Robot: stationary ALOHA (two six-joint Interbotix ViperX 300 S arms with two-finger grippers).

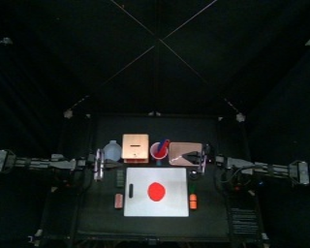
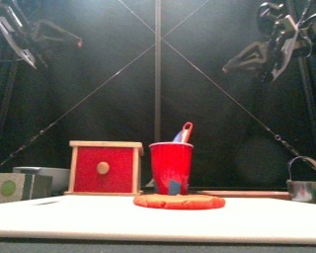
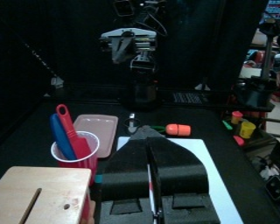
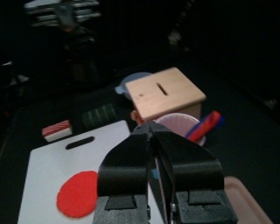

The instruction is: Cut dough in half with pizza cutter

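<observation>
While both arms hang raised at the worktop's left and right edges, I see each tool closed and holding nothing: the left tool point(image 3: 152, 150) has its jaws pressed together, and the right tool point(image 4: 157, 140) has its jaws all but touching at the tips. The dough point(image 1: 155, 190) lies flat on the white board point(image 1: 136, 203), which sits at the middle of the worktop point(image 1: 100, 218) toward its front edge. From the front camera the dough point(image 2: 180, 201) lies just in front of the red cup point(image 2: 172, 166). A slim blue tool and a red one, one of which I take for the pizza cutter point(image 2: 184, 132), stand tilted in that cup, near the worktop's back edge. Beside the cup, toward the left edge, stands a wooden box point(image 1: 136, 147) with a red front. A small orange piece lies just off the board's right side.
</observation>
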